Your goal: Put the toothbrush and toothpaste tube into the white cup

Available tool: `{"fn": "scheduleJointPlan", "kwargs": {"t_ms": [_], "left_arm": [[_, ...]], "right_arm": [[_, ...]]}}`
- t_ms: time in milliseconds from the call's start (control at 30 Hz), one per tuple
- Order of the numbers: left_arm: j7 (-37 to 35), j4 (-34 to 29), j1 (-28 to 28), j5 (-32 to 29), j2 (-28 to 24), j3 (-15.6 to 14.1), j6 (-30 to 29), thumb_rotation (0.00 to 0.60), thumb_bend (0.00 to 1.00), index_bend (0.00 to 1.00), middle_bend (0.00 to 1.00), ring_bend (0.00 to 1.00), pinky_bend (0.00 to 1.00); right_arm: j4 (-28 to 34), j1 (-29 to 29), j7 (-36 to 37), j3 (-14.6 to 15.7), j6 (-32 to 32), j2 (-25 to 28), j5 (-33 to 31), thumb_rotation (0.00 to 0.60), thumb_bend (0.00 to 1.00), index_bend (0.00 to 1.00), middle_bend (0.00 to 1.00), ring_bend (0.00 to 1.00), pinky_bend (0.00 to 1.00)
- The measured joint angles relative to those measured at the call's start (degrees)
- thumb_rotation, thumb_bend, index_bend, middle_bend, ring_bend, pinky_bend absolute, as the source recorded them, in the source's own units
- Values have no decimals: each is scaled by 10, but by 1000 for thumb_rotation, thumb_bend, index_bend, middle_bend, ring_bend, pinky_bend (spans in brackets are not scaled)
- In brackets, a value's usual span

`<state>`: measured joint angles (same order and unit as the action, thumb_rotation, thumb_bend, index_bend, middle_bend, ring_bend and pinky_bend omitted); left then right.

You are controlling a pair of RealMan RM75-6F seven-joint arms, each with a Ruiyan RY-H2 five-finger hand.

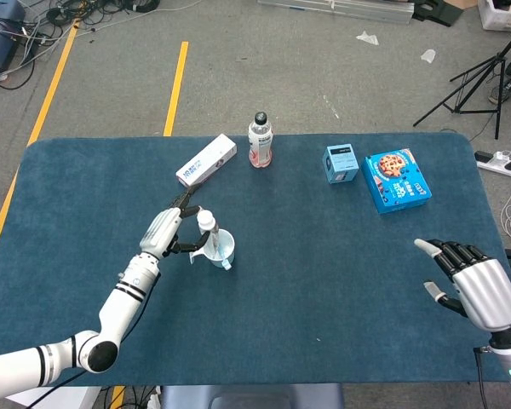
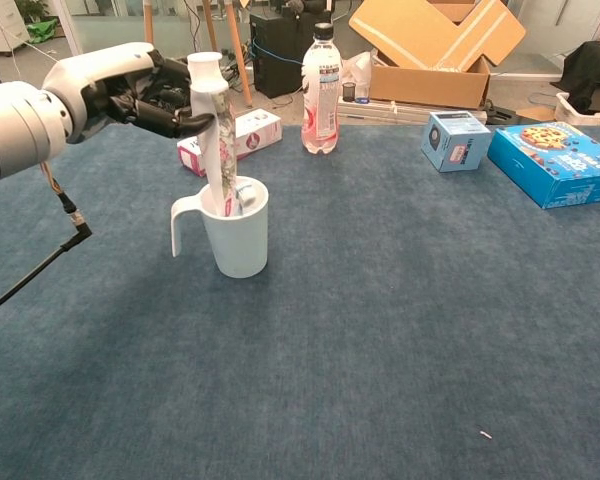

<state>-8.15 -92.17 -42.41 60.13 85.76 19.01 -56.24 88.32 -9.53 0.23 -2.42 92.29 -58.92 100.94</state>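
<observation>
The white cup [image 2: 236, 238] stands on the blue table left of centre, its handle pointing left. The toothpaste tube [image 2: 220, 140] stands nearly upright with its lower end inside the cup and its white cap on top. My left hand [image 2: 130, 88] holds the tube just under the cap, fingertips [image 2: 194, 122] against it. A toothbrush end [image 2: 246, 190] shows at the cup's rim beside the tube. In the head view the left hand [image 1: 165, 233] sits left of the cup [image 1: 223, 249]. My right hand [image 1: 472, 290] hovers open at the table's near right, holding nothing.
A pink-and-white carton [image 2: 244, 135] lies behind the cup. A drink bottle [image 2: 321, 92] stands at the back centre. A small blue box [image 2: 453, 140] and a blue cookie box [image 2: 556, 162] sit at the back right. The table's far edge [image 1: 238, 136] runs just behind them.
</observation>
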Motion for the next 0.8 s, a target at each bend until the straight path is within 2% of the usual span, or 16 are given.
{"fn": "scheduleJointPlan", "kwargs": {"t_ms": [800], "left_arm": [[-49, 51, 8, 27, 37, -17, 13, 600, 500, 628, 0, 0, 0]], "right_arm": [[-8, 2, 6, 0, 0, -3, -3, 600, 203, 249, 322, 342, 467]]}}
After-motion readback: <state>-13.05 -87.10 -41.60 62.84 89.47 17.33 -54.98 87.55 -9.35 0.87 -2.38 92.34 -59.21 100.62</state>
